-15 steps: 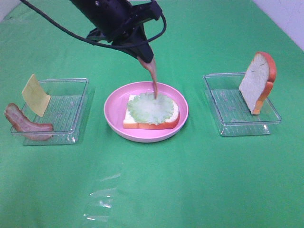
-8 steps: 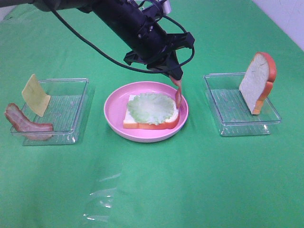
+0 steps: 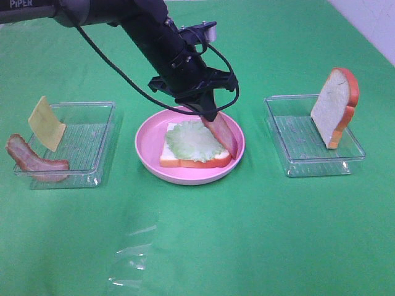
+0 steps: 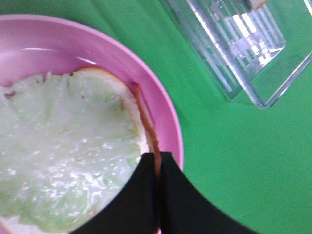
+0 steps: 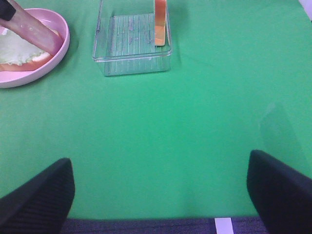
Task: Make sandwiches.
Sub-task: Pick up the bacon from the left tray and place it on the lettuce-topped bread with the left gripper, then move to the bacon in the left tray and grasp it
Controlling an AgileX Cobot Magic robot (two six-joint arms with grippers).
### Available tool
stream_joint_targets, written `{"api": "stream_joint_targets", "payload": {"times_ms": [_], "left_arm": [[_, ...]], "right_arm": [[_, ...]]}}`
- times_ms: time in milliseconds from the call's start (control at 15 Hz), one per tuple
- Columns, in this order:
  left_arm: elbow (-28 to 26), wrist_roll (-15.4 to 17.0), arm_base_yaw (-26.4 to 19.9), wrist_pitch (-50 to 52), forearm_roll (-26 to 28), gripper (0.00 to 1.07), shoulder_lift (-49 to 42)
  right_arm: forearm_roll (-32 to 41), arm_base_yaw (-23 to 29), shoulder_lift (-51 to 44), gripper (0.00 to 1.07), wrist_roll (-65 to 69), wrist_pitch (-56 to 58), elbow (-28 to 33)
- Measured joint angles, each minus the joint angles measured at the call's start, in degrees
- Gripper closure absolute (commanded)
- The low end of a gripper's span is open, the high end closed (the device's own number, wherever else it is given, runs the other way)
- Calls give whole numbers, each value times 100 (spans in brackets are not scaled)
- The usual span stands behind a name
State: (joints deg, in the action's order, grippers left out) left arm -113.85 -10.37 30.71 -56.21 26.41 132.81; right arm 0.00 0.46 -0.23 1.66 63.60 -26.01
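On the pink plate (image 3: 147,148) lies a white bread slice (image 3: 185,161) with an orange-brown crust, topped with green lettuce (image 3: 190,140). My left gripper (image 3: 210,115) hangs over the plate's right half, shut on the top end of a reddish-brown bacon strip (image 3: 223,134). The strip slants down along the lettuce's right edge. The left wrist view shows the black fingers (image 4: 146,195) pinching the bacon (image 4: 145,119) beside the lettuce (image 4: 63,146). My right gripper (image 5: 161,195) stands open over bare green cloth, away from the plate (image 5: 57,51).
A clear tray (image 3: 86,145) on the left holds a yellow cheese square (image 3: 46,123) and a second bacon strip (image 3: 34,161). A clear tray (image 3: 308,148) on the right holds a bread slice (image 3: 335,105) standing on edge. Green cloth covers the table.
My left gripper carried the hanging bacon from over the lettuce's middle to the plate's right side, then lowered it, so the strip now leans along the lettuce's right edge.
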Motion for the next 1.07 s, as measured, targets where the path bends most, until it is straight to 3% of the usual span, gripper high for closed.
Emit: {"api": "stream_joint_targets", "payload": {"times_ms": [333,600,667,800,933,1000,1067], "left_arm": [[0,269,0,-201,-1375,107,0],[-6,292,0,-206,-1541,107,0],[-6,292,0,-206,-1536,102,0],[-6,327,0,-206,-1536,64,0],[-6,625,0,-126,-1650,13,0],[-6,802,0,-86,-1782,5,0],[-6,957,0,-86,-1954,5,-17]], "right_arm": [[0,0,0,15,0,0,0],[0,0,0,15,0,0,0],[0,0,0,15,0,0,0],[0,0,0,15,0,0,0],[0,0,0,15,0,0,0],[0,0,0,15,0,0,0],[0,0,0,15,0,0,0]]}}
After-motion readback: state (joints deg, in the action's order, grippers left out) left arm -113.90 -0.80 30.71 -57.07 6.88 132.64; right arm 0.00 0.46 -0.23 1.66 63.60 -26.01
